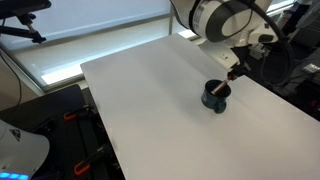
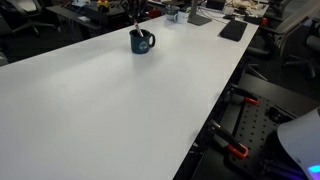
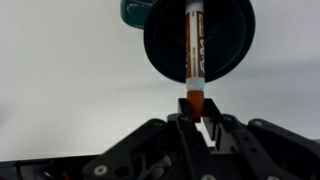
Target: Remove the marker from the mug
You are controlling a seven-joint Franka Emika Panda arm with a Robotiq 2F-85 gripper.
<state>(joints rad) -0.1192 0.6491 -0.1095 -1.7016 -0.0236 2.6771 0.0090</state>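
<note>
The dark teal mug [image 1: 215, 98] stands on the white table, right of the middle; it also shows in an exterior view [image 2: 142, 43]. In the wrist view its black inside [image 3: 225, 45] lies straight below the camera. The red-orange marker [image 3: 195, 45] stands in the mug and leans out over its rim. My gripper [image 3: 197, 115] is shut on the marker's orange upper end, just above the mug. In an exterior view the gripper [image 1: 234, 70] holds the slanted marker [image 1: 224, 84], whose lower end is inside the mug.
The white table [image 1: 150, 110] is wide and bare around the mug. Keyboards and desk clutter [image 2: 232, 30] lie at the far end. Black stands with orange clamps [image 2: 235, 150] are beside the table's edge.
</note>
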